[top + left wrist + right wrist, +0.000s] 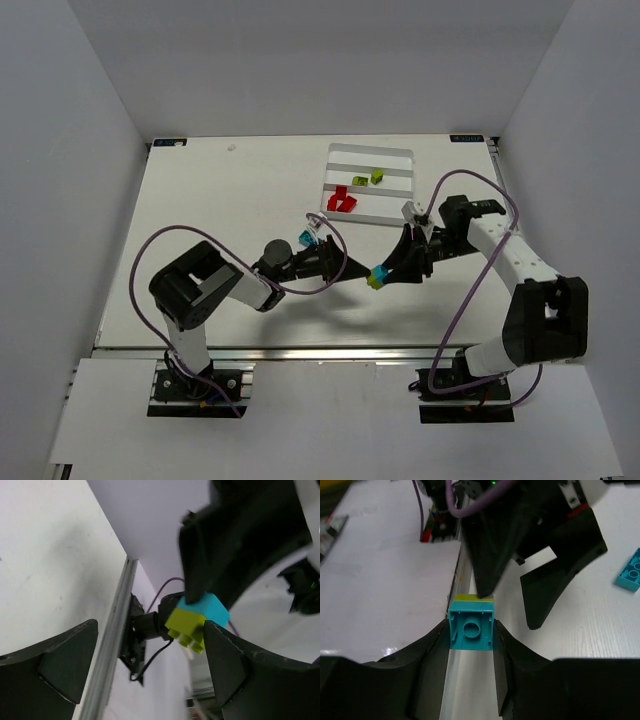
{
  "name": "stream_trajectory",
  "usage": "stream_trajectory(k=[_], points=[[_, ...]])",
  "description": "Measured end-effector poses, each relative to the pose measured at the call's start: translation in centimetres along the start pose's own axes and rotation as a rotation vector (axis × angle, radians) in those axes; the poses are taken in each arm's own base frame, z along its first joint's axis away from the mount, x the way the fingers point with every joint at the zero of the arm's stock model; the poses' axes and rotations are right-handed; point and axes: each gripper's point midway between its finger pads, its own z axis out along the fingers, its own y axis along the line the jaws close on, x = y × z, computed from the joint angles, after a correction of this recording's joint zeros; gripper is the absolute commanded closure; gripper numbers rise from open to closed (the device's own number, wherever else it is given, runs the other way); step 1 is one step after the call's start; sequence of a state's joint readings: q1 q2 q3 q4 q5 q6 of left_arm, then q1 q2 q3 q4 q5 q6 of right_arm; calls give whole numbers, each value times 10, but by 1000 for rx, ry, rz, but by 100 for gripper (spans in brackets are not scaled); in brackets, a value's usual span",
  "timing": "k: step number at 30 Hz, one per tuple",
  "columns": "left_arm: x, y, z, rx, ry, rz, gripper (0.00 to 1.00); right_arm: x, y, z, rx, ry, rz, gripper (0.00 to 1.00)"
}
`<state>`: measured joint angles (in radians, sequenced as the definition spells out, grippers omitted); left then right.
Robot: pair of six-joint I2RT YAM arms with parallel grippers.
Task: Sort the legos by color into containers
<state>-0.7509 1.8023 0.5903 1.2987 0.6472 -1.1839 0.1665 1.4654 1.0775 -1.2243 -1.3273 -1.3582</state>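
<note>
I think my job now is to pull apart two legos that are stuck together. One is a blue brick (471, 630) and one is a yellow-green brick (187, 625).

My right jaws are shut tight on the blue one. They hold the pair up over the surface (220, 190), a little in front of the white tray (395, 158). My left jaws are wide open, one on each side of the pair. One of them looks to touch the yellow-green brick.

I should close the left jaws slowly, and only on the yellow-green brick, not the blue. I should keep the right arm still. Then I should tip and pull gently, so nothing pops out and flies off.

The blue brick is square and hollow underneath, with a round tube inside. The yellow-green one shows little round bumps. Both look hard, smooth and slippery.
</note>
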Motion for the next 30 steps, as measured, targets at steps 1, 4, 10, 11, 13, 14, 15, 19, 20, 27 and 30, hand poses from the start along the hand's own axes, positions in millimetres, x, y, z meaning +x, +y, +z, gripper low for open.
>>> stream_trajectory(k=[1,4,10,11,13,14,15,19,20,27,30], points=[[4,7,3,-14,7,-40,4,-2,7,2,-8,-6,-39,100],[5,15,6,-24,-3,-119,4,-3,15,-1,2,15,-132,100],[14,33,17,-68,-6,-250,4,-22,19,0,43,-42,-325,100],[15,34,19,-70,-4,-263,4,-18,22,1,56,-41,-345,100],[14,30,23,-59,-2,-277,4,-11,19,1,96,-32,-384,100],[12,27,26,-51,-5,-279,4,-8,18,0,117,-29,-395,100],[10,25,28,-44,-9,-279,4,-7,19,0,131,-31,-403,100],[-1,17,30,-32,-48,-281,5,-20,17,-2,156,-46,-435,100],[-4,13,29,-29,-63,-277,6,-24,17,-3,158,-49,-440,100],[-28,-11,22,-2,-176,-248,8,-51,24,-6,171,-94,-436,100],[-40,-22,21,17,-220,-231,7,-64,34,-7,156,-123,-435,100]])
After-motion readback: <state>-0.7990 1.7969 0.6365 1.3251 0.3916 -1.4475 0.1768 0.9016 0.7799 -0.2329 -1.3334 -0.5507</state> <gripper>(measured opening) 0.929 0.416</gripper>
